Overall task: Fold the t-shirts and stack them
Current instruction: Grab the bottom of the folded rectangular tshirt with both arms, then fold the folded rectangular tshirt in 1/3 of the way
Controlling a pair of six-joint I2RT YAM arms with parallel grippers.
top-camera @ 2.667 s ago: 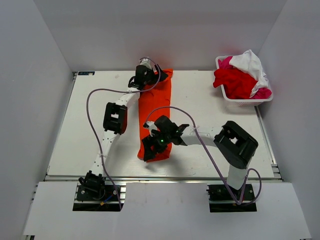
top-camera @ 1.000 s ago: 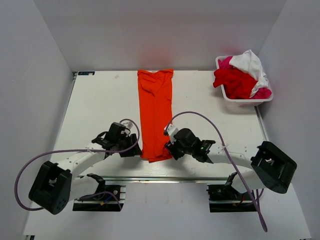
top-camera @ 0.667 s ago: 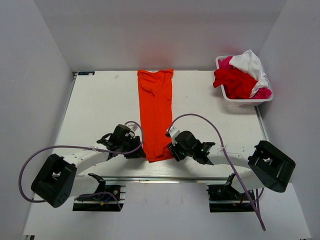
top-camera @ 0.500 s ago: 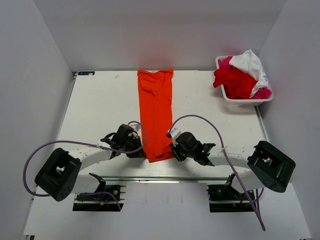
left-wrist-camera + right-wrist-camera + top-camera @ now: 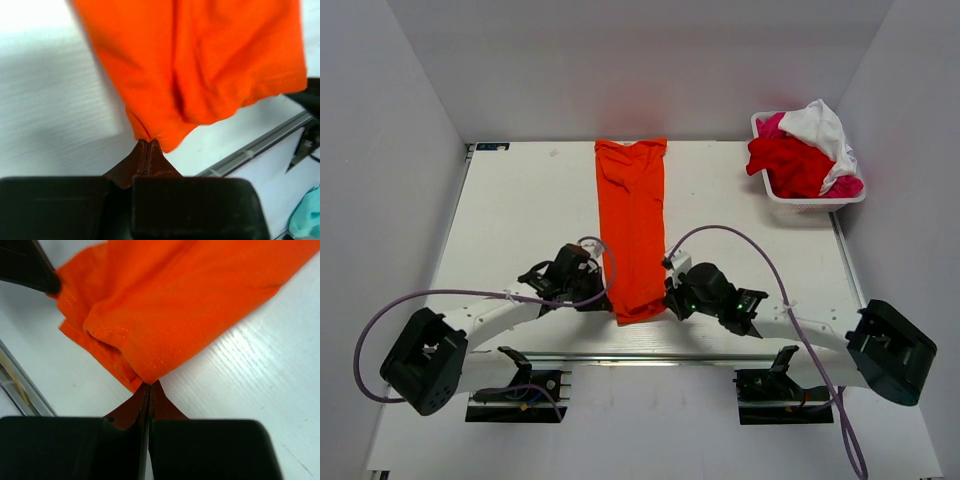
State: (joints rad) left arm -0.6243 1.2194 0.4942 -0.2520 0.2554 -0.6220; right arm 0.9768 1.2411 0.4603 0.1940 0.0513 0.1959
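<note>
Orange t-shirt (image 5: 632,225) lies in a long strip on the table (image 5: 520,200); my left gripper (image 5: 148,144) and right gripper (image 5: 150,386) pinch its near hem corners. I should lift both evenly, hem taut.

The long folded cloth t-shirt (image 5: 632,225) is plain bright orange, unmarked, its hem stitched in matching orange thread. The heaped soft tees (image 5: 800,160) are red, magenta-pink and white, in a white plastic basket (image 5: 812,203). The flat table top (image 5: 520,220) is white. The jointed robot arms (image 5: 490,315) are white and black, their cables (image 5: 720,227) pale purple.
</note>
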